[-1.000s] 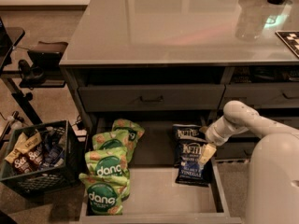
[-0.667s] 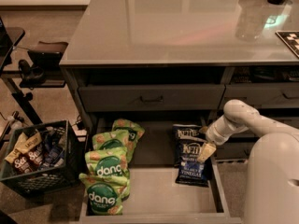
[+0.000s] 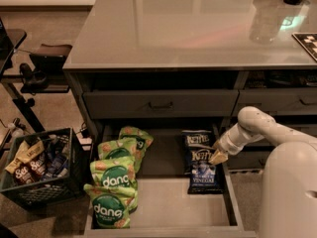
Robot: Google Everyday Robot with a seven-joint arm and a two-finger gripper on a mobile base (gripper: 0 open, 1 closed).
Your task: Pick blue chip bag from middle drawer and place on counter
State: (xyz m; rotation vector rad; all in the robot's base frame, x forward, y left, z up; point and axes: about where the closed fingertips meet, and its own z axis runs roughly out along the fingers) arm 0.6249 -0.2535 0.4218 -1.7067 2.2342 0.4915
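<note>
Near 3 o'clock wall of middle drawer [image 3: 163, 207]: gripper [image 3: 218, 156], opening not discernible, at 1 o'clock corner of blue chip bag [image 3: 202, 175]. Risk: corner pinch slipping; 12 o'clock twin bag [image 3: 197, 139] snagged.

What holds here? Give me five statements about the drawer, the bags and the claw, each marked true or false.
1. The claw is at the front blue chip bag in the middle drawer. True.
2. That bag lies on the counter. False: it lies in the drawer.
3. Green dang bags lie at the drawer's left. True.
4. The middle drawer is shut. False: it stands open.
5. The black crate sits on the counter. False: it stands on the floor, left of the drawers.
</note>
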